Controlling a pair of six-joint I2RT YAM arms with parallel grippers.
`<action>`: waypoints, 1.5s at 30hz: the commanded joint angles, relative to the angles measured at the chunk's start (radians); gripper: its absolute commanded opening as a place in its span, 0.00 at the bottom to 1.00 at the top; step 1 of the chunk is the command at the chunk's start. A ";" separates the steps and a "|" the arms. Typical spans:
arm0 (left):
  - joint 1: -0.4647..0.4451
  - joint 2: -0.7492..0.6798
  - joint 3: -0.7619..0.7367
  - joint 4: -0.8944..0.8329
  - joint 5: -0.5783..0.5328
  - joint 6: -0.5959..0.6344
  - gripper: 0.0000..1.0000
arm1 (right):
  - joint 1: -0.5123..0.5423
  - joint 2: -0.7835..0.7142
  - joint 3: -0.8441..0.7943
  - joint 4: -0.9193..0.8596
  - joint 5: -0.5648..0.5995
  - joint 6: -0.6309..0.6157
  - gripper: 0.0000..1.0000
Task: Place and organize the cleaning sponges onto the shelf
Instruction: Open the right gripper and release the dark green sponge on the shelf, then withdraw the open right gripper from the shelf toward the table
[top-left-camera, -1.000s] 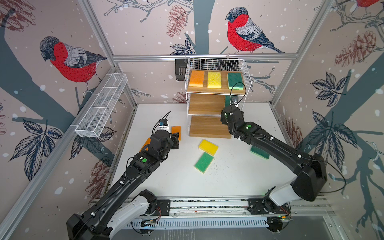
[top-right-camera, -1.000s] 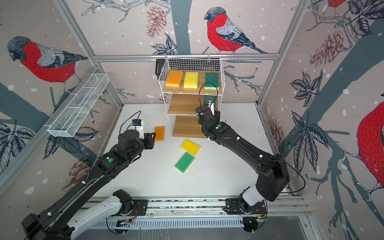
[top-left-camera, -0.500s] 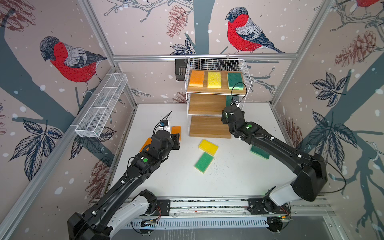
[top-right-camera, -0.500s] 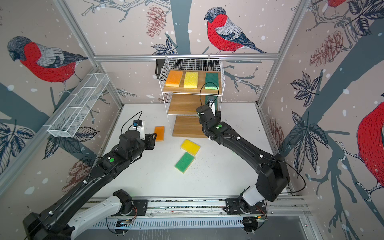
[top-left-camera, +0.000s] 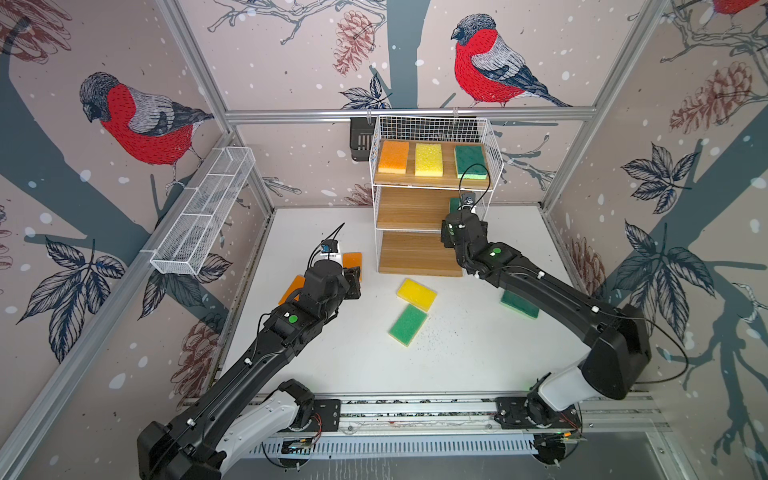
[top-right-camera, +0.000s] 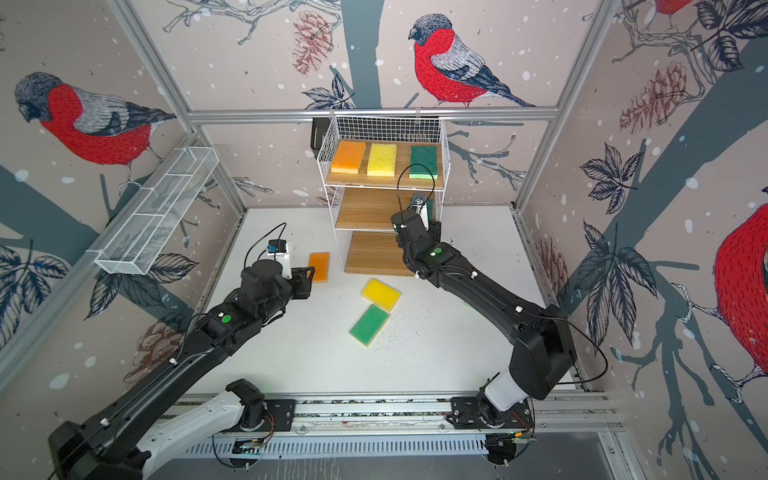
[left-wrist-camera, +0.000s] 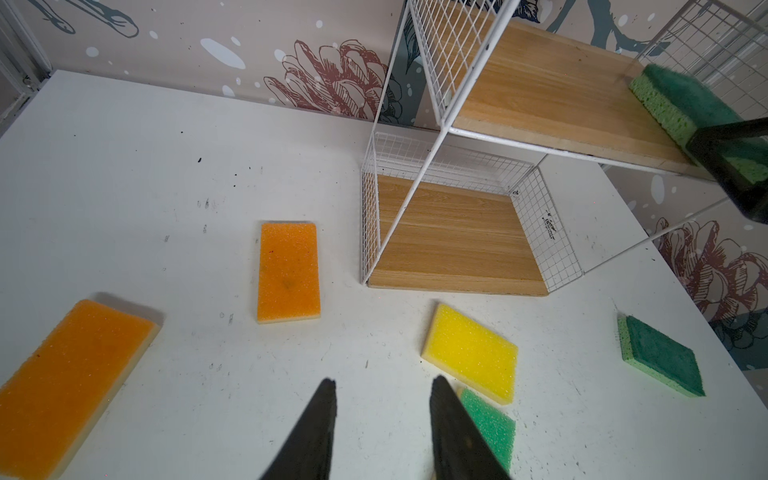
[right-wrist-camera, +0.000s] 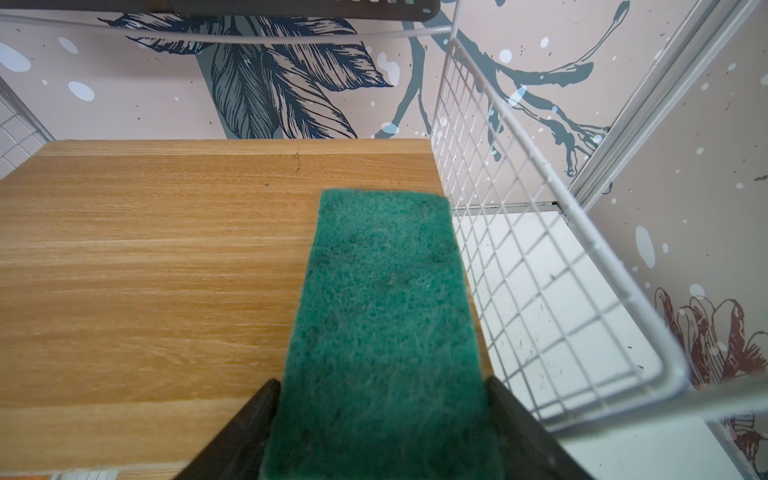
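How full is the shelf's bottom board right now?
Empty: the bottom board shows only bare wood in the left wrist view, no sponge on it.

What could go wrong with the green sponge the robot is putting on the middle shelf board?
Two things might go wrong. The green sponge lies on the middle board with its near end between the right tool's fingers. If they rub it while backing out, they could drag it off the front. It also lies right beside the wire side, so a finger might snag the grid.
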 joint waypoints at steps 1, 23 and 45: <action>0.001 0.002 -0.003 0.047 0.011 -0.004 0.39 | 0.000 -0.007 0.012 0.028 0.004 -0.011 0.79; 0.001 -0.041 0.000 0.024 0.030 -0.020 0.40 | 0.007 -0.197 -0.056 -0.011 -0.168 0.071 0.85; 0.001 -0.097 -0.024 0.040 0.047 -0.027 0.40 | -0.081 -0.414 -0.366 0.173 -0.505 0.285 0.21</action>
